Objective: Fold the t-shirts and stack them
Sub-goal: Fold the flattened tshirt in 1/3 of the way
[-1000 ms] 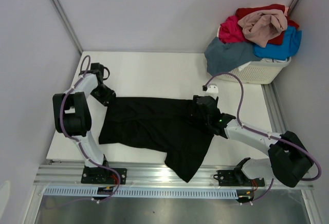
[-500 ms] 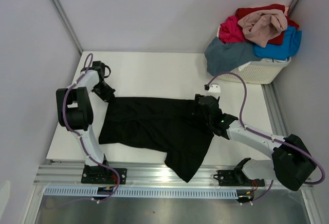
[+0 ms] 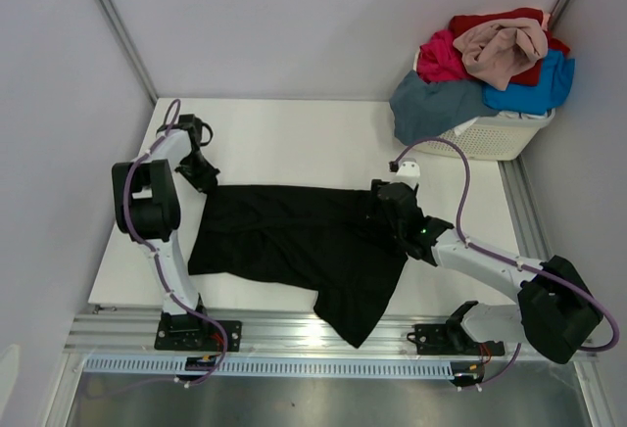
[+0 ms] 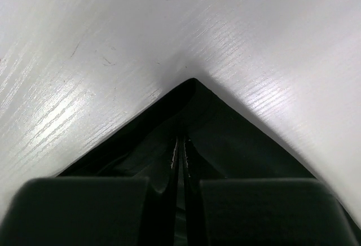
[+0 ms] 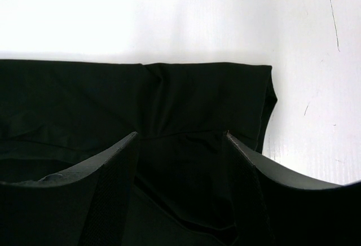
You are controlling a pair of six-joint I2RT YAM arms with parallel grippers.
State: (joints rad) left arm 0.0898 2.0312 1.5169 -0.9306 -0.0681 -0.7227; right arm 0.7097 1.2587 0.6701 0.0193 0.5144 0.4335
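Note:
A black t-shirt lies spread across the white table, one flap hanging toward the front edge. My left gripper is at its far left corner. In the left wrist view the gripper is shut on that corner, and the black t-shirt is drawn up into a point. My right gripper stands open over the shirt's right end. In the right wrist view the gripper has its fingers spread on either side of the black t-shirt, with cloth lying between them.
A white slotted basket stands at the back right corner, heaped with t-shirts: slate grey-blue, magenta, beige-pink, red and bright blue. A metal rail runs along the table's near edge.
My left gripper has shut on the shirt's far left corner and shifted slightly toward the back. The right gripper has barely moved and stays open.

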